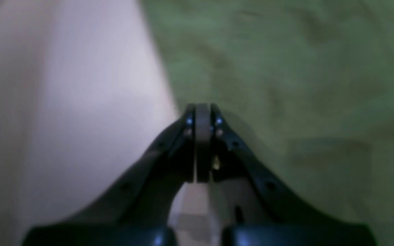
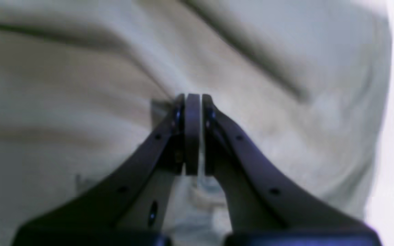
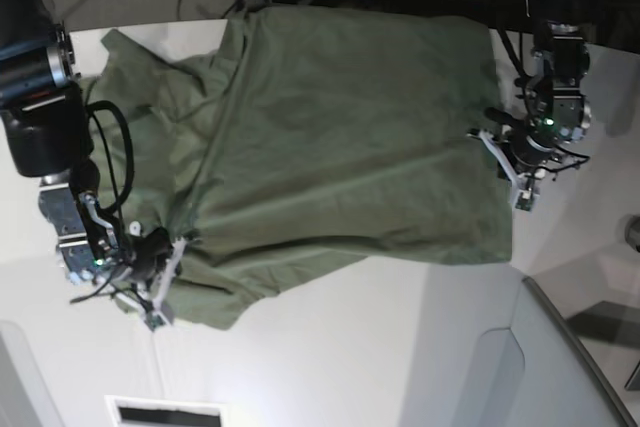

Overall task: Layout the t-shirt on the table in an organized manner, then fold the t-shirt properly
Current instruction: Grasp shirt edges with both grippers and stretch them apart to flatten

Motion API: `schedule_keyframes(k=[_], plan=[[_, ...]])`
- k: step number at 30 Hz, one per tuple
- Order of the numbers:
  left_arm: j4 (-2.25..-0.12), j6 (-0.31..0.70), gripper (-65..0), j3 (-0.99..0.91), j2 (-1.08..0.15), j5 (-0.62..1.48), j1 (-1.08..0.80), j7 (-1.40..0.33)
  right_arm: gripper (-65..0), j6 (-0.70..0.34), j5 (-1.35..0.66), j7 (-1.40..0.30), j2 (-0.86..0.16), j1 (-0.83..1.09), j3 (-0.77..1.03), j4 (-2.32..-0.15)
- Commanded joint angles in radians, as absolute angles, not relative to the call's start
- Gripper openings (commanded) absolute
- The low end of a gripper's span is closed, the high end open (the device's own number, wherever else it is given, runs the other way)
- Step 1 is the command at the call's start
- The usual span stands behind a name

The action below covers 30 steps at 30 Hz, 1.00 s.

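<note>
The t-shirt (image 3: 330,137) is lying spread over the middle of the white bench (image 3: 330,367), reaching up to the far edge, but it is not flat yet. The side by the right gripper (image 3: 158,282) is bunching up in big wrinkles, and one sleeve is poking out toward the far corner on that side. The fingers (image 2: 193,133) of the right gripper are pressing tight together, and they seem to be pinching a bit of the cloth at the shirt's near corner, though the wrist view is too blurry to be sure. The left gripper (image 1: 202,136) is sitting at the other side edge of the shirt with its fingers closing flat against each other, and I cannot tell if any cloth is caught between them. If only one side is really holding, a pull is going to drag the shirt crooked and make more wrinkles. If both are pulling too hard, the thin pinch of cloth may be slipping out. If the shirt is sliding much further, its top part could be falling over the far edge of the bench.
</note>
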<state>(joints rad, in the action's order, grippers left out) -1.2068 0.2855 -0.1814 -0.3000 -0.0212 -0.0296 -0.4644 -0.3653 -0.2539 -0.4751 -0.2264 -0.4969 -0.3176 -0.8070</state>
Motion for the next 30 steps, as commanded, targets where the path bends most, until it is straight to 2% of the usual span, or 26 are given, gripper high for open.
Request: schedule_keyframes(k=[1,7,15,21,30], plan=[[-1.225,0.278,-65.0,-0.186,-0.309,-0.018,-0.038,-0.453,-63.2,-0.346,-0.252,-0.49,-0.246,-0.516,-0.278,-0.862],[-1.225,0.278,-65.0,-0.185,-0.289,-0.018,-0.085,-0.447,-63.2,-0.315,-0.251,-0.713,-0.292,-0.493,-0.206,-0.92],[-1.138,0.278,-65.0,-0.145,-0.308,-0.019,-0.012,-0.444,-63.0,-0.314,-0.251,-0.731,-0.308,-0.447,-0.199,-0.82],[-0.997,0.278,-65.0,-0.038,-0.318,-0.019,0.137,-0.44,-63.0,-0.311,-0.251,-0.595,-0.331,-0.447,-0.199,-0.674],[-0.665,0.272,-65.0,0.068,-0.314,-0.018,0.387,-0.275,-62.7,-0.311,-0.251,-0.262,-0.357,-0.449,-0.206,-0.507]])
